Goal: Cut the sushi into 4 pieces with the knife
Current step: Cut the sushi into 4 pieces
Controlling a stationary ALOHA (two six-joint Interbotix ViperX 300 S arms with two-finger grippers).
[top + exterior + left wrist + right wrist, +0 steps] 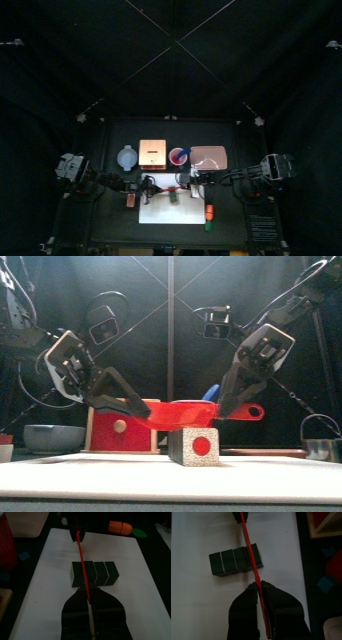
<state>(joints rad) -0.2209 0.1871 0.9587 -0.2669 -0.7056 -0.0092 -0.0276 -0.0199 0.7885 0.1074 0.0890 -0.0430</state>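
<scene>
I'm watching the left gripper at 9 o'clock and the right gripper at 3 o'clock, both clamping the red knife — it's crossing over the sushi roll on the white cutting board.

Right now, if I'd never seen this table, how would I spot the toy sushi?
Start at the big white cutting board. In its middle, under the red knife held between the left claw and right claw, lies the sushi roll. It alone is a row of dark green blocks, its end face white with a red dot.
</scene>
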